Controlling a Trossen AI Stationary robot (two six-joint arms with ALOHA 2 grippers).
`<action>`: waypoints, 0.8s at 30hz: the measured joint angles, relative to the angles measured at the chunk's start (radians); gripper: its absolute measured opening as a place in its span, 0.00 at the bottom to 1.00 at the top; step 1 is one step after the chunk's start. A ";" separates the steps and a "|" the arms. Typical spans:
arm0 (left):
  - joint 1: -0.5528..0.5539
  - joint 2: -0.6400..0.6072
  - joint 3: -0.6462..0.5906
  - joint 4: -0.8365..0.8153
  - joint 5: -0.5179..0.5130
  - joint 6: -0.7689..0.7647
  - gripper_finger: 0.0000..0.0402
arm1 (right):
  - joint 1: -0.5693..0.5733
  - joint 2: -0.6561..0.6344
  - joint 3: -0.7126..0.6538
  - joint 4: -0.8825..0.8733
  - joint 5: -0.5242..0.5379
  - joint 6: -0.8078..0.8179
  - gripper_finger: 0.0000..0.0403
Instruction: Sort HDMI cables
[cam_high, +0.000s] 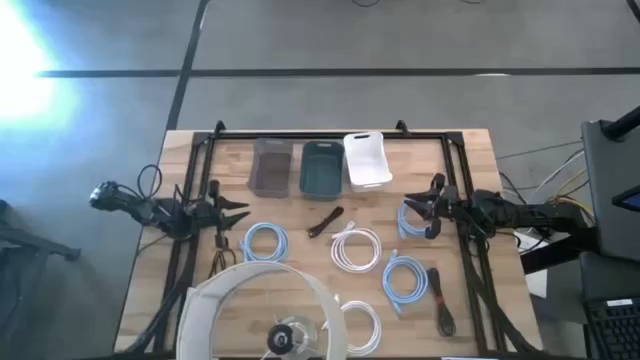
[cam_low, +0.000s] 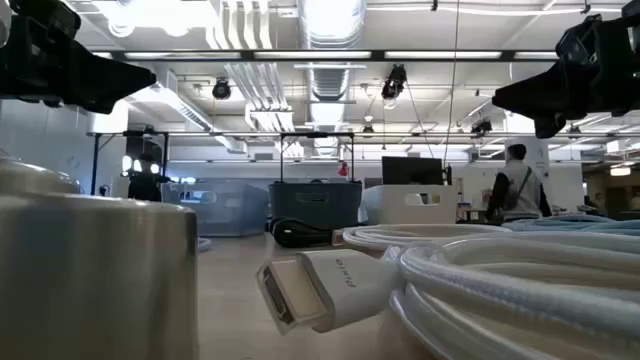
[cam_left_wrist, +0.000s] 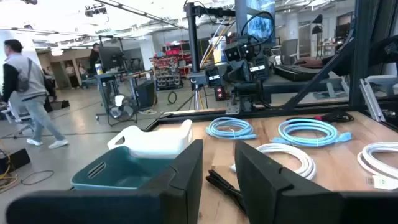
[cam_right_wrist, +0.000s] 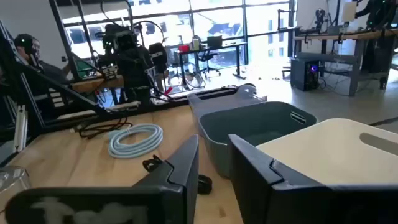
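Clearly, nothing is held at this moment. The left gripper is poised above the left edge of the surface with its fingers parted to a narrow gap, and the right gripper is poised opposite, above the right side, its fingers likewise set a little apart and empty.

Just beside the right gripper, towards the right edge, a light blue coil is seen; it may lie partly under the fingers, though this cannot be settled from above. Near the left gripper a second light blue coil is laid, slightly nearer the front edge. Between the two arms a black cable is stretched, its long axis slanting from near-left to far-right, and a white coil is placed just to its right. A further blue coil and a black bundle are found at the near right.

The three bins are lined along the far edge, well apart from both grippers.

The right arm is judged the nearer to its coil, so a short descent is all that would be called for.
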 joint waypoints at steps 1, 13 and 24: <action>0.000 0.000 0.000 0.000 0.000 0.000 0.24 | 0.000 0.000 0.000 0.000 0.000 0.000 0.19; 0.000 0.000 0.000 0.000 0.000 0.000 0.24 | 0.000 -0.001 0.000 0.000 0.000 0.000 0.19; 0.000 0.000 0.000 0.000 0.000 0.000 0.24 | 0.000 -0.001 0.000 0.000 0.000 0.000 0.21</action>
